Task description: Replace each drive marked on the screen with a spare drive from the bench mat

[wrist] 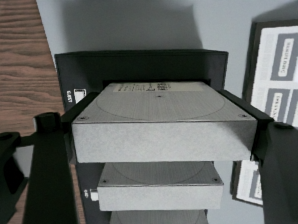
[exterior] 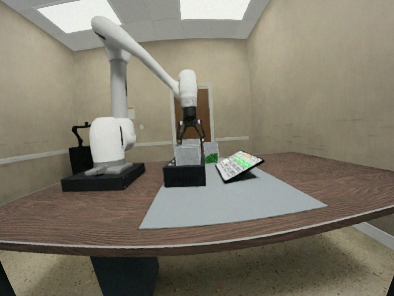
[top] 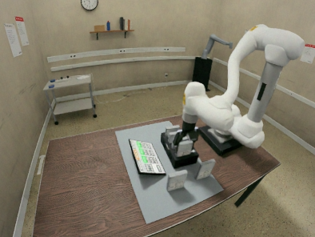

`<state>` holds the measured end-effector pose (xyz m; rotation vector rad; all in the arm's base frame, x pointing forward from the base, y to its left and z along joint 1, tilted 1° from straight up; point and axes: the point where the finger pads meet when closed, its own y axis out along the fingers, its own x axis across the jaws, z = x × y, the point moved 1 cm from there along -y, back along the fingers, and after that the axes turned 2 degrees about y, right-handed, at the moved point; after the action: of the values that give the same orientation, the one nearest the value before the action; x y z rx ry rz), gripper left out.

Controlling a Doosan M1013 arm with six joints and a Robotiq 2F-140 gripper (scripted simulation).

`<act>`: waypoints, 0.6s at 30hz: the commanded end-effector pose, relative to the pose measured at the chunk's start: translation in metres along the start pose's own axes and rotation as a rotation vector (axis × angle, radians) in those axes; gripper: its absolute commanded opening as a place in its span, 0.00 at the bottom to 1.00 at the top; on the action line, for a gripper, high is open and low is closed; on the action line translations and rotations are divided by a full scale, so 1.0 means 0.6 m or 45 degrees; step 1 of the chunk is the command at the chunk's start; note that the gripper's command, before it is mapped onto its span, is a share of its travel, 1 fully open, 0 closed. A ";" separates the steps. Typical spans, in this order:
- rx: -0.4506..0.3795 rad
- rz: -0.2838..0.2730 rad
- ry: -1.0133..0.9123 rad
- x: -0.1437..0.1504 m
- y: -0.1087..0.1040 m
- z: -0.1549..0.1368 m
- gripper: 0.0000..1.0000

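My gripper (top: 185,140) (exterior: 191,138) (wrist: 158,105) is shut on a grey drive (top: 184,148) (wrist: 164,142) across its width. The drive is upright at the end bay of the black dock (top: 185,161) (exterior: 185,177) (wrist: 150,62) nearest the loose drives. Its upper part stands higher than the neighbouring drive (wrist: 160,198); its lower end is hidden. Further drives stand in the dock, one at the far end (exterior: 188,156). Two loose drives (top: 177,180) (top: 205,169) stand on the grey mat (top: 160,208) (exterior: 225,205); one (exterior: 211,151) shows a green patch.
The tilted screen (top: 147,157) (exterior: 240,165) (wrist: 267,50) stands on the mat beside the dock, with green cells and an orange mark. The arm's black base (top: 221,144) (exterior: 102,177) is on the dock's other side. The wooden table (top: 80,180) surrounds the mat.
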<state>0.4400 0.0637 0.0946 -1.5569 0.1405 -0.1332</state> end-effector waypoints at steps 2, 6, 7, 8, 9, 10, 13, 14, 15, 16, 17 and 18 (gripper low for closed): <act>0.001 -0.001 0.000 0.001 0.007 0.000 0.10; 0.001 -0.001 0.000 0.001 0.010 0.000 0.10; 0.001 -0.001 0.000 0.001 0.012 0.000 0.10; 0.001 -0.001 0.000 0.001 0.013 0.000 0.10; 0.001 -0.001 0.000 0.001 0.015 0.000 0.10; 0.001 -0.001 0.000 0.001 0.016 0.000 0.10; 0.001 -0.001 0.000 0.001 0.020 0.000 0.10; 0.001 -0.001 0.000 0.001 0.021 0.000 0.10; 0.001 -0.001 0.000 0.001 0.022 0.000 0.10; 0.001 -0.001 0.000 0.001 0.023 0.000 0.10; 0.001 -0.001 0.000 0.001 0.024 0.000 0.10; 0.001 -0.001 0.000 0.001 0.025 0.000 0.10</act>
<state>0.4400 0.0639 0.0811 -1.5569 0.1404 -0.1333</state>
